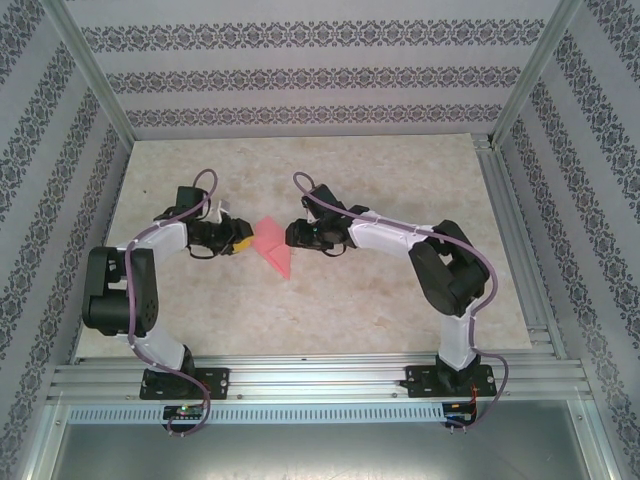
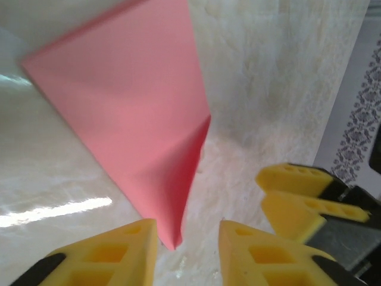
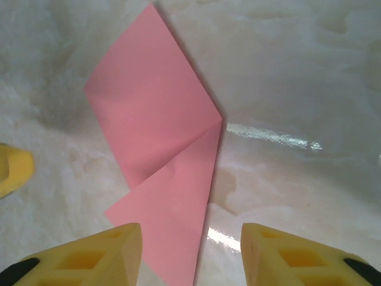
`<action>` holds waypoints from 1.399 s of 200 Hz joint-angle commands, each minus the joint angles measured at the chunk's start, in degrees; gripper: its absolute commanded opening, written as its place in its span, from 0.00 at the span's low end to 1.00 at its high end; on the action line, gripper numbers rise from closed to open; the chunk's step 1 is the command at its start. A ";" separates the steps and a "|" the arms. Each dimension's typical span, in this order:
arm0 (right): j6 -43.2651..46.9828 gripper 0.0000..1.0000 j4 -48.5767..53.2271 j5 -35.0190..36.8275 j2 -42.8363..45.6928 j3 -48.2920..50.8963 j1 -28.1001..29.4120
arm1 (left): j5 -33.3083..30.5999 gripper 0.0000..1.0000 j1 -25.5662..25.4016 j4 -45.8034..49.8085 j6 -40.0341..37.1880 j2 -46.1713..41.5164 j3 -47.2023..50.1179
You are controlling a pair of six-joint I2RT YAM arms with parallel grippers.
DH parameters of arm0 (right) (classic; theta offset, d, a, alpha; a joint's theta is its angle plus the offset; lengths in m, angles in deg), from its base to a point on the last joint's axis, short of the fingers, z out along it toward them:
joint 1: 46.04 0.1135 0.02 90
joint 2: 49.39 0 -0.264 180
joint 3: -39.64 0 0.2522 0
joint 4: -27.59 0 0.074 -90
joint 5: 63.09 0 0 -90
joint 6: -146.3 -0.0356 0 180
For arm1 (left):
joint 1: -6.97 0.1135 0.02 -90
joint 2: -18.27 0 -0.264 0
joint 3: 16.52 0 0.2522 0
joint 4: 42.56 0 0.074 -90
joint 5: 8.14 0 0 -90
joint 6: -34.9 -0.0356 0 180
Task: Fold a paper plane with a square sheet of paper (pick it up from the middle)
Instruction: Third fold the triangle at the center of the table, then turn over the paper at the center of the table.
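Note:
The pink square sheet of paper (image 1: 272, 246) lies on the table between my two grippers, folded into a pointed kite-like shape. In the right wrist view a triangular flap of the paper (image 3: 156, 128) is folded over, along a diagonal crease. My left gripper (image 1: 240, 243) is at the paper's left side. Its yellow fingers stand apart, and the paper's (image 2: 137, 107) pointed tip reaches into the gap of the left gripper (image 2: 187, 229) unclamped. My right gripper (image 1: 292, 236) is at the right side. The right gripper (image 3: 190, 232) is open, straddling the paper's near corner.
The table (image 1: 400, 180) is pale marbled stone with patterned walls and metal frame posts around it. The right gripper's yellow fingers (image 2: 297, 196) show close by in the left wrist view. A left fingertip (image 3: 12, 170) shows at the right wrist view's edge.

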 commanded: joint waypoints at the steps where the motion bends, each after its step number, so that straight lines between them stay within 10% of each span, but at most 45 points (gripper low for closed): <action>1: -3.21 0.47 -3.66 -3.65 -2.51 -0.57 0.91 | 3.68 0.26 -4.58 -3.85 1.60 0.71 -2.93; 164: -6.11 0.27 -7.95 -7.67 -7.00 0.05 -0.17 | -2.72 0.03 -9.36 2.17 -2.28 12.18 -7.37; 280: -6.63 0.31 -8.40 -9.28 -8.88 -0.83 -0.15 | -10.52 0.00 -9.41 8.34 -8.26 14.19 -9.36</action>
